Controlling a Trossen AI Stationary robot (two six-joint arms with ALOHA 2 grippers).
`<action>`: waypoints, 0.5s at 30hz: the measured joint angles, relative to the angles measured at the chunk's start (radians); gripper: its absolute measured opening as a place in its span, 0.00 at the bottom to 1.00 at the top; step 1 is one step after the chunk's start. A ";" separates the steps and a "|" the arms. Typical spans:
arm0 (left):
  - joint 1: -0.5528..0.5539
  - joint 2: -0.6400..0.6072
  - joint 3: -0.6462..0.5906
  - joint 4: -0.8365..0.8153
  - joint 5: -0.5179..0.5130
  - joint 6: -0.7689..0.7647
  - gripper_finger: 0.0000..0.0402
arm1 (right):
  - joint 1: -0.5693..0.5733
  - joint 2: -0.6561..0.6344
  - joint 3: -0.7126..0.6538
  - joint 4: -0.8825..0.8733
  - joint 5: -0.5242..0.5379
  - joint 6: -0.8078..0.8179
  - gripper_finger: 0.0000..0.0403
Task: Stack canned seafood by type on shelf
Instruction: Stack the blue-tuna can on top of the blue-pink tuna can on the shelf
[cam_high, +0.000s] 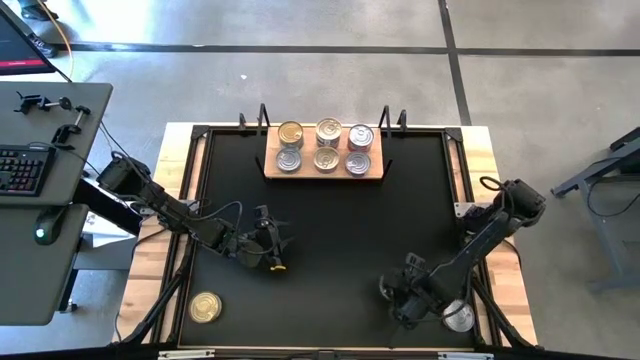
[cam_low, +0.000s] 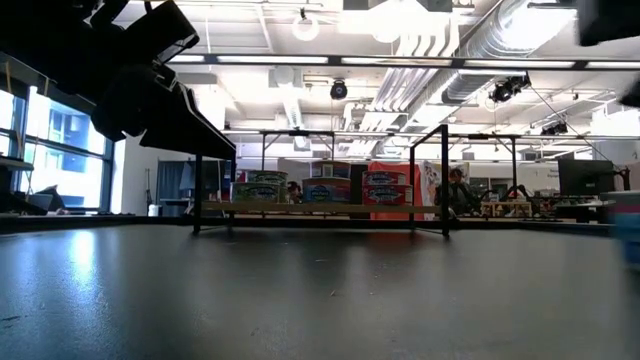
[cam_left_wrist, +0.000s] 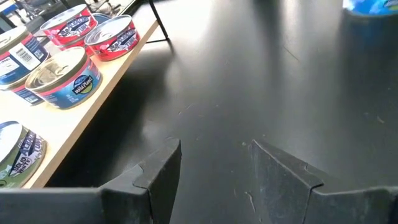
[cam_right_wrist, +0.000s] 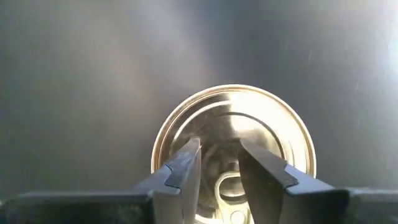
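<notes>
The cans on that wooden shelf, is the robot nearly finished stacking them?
Mostly. More than six cans sit on the shelf in two rows. The right gripper hovers open over a silver can on the table. A gold can waits near the left gripper, which is open and empty.

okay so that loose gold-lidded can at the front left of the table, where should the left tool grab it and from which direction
Take the gold-lidded can by its round side wall, coming straight down from above with the fingers straddling its width. It lies flat, lid up, alone on the black tabletop, so all sides are free. The left tool is open, hovering nearby.
</notes>
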 joint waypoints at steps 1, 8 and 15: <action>0.000 0.000 0.000 0.001 0.000 0.000 0.46 | -0.010 0.001 -0.007 0.017 0.034 -0.016 0.25; 0.000 0.000 0.000 0.029 0.000 0.001 0.46 | -0.130 0.006 -0.040 0.185 0.161 -0.241 0.25; 0.000 0.000 0.000 0.067 0.018 0.010 0.46 | -0.300 0.045 -0.046 0.555 0.360 -0.527 0.25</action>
